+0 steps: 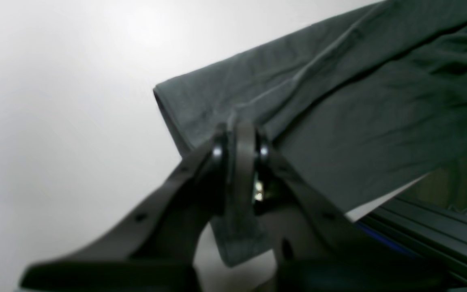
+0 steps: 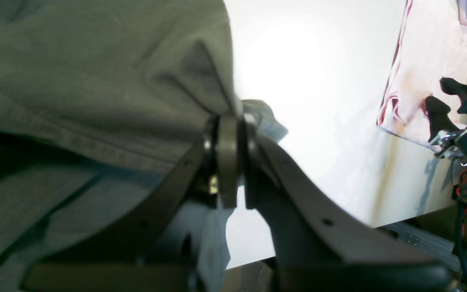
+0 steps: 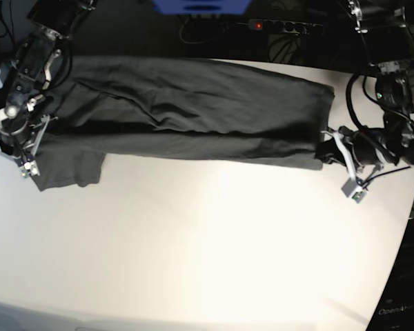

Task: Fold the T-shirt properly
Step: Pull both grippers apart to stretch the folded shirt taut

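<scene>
The T-shirt is soft, thin and light, judging by its wrinkles and the way its edges droop. It will not hold a shape by itself, so I expect any unsupported span to sag and crease. A pinch at one point only drags a peak of cloth, so I judge the best holds are on hems and corners, one at each end, keeping the fabric taut between them. It does not look slippery or fragile, though a thin fold could creep out of a light pinch.

It lies stretched as a long dark band across the far part of the white worktop, running from 9 o'clock to 3 o'clock in the base view, already doubled lengthwise with a sleeve flap hanging toward 7 o'clock.

My left gripper sits at the 3 o'clock end. Its jaws are clenched on a fold of the cloth near the corner, and fabric passes between the tips and hangs below them, while the rest of the shirt spreads away toward 1 o'clock in that wrist view.

My right gripper is at the 9 o'clock end, jaws clamped on a bunched edge, and the shirt's bulk billows toward 10 o'clock of the tips. A lighter-looking scrap of cloth pokes out just beyond them.
</scene>
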Robot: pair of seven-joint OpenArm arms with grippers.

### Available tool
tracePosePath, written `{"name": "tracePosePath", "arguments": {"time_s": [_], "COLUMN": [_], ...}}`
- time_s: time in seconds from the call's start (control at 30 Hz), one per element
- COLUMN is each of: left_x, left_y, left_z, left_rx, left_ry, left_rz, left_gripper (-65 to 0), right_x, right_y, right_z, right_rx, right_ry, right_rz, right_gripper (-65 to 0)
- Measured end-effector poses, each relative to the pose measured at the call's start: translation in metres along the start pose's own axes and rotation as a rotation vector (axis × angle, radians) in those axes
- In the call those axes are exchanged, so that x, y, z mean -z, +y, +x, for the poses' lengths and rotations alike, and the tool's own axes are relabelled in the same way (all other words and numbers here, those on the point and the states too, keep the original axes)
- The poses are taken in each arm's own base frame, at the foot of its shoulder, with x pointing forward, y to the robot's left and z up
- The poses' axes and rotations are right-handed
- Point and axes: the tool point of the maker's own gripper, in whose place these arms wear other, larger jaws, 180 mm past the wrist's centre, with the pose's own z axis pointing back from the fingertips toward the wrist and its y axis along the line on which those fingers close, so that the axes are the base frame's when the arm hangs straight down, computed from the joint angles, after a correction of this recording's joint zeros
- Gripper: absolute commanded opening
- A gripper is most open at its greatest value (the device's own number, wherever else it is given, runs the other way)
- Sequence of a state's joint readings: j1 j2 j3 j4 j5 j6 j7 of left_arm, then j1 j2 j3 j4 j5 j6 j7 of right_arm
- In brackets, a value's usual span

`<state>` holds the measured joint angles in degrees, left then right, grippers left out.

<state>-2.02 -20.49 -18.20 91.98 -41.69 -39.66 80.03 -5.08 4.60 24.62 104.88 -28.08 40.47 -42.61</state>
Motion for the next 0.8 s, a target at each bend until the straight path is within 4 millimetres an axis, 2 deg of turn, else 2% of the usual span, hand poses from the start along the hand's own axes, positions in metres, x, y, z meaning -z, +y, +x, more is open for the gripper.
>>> {"name": "tracePosePath", "arguments": {"time_s": [0.1,0.27,0.5,0.67,0.8], "left_x": [-0.001,-0.013,-0.022,-0.027,-0.032], "left_y": [-0.006,-0.012,-0.01,-0.012,-0.014], "left_z": [-0.012,0.006,-0.006,-0.012,-0.006], "left_rx": [0.011,0.07,0.086,0.084,0.09], "left_ry": [0.031,-0.023,0.004,0.01,-0.017], "left_rz": [0.002,0.024,0.023,-0.003,-0.029], "left_gripper": [-62.1,-62.1,-62.1,-62.1,-62.1], "right_x": [0.0,0.001,0.001,0.0,0.0], "right_y": [0.001,0.001,0.003,0.009,0.008], "right_z": [0.0,0.005,0.004,-0.005,-0.001], "right_rx": [0.0,0.001,0.004,-0.011,-0.011], "right_ry": [0.001,-0.028,-0.024,-0.012,-0.035], "right_rz": [0.002,0.004,0.008,0.02,0.018], "right_gripper": [-64.0,-64.0,-64.0,-64.1,-64.1]}}
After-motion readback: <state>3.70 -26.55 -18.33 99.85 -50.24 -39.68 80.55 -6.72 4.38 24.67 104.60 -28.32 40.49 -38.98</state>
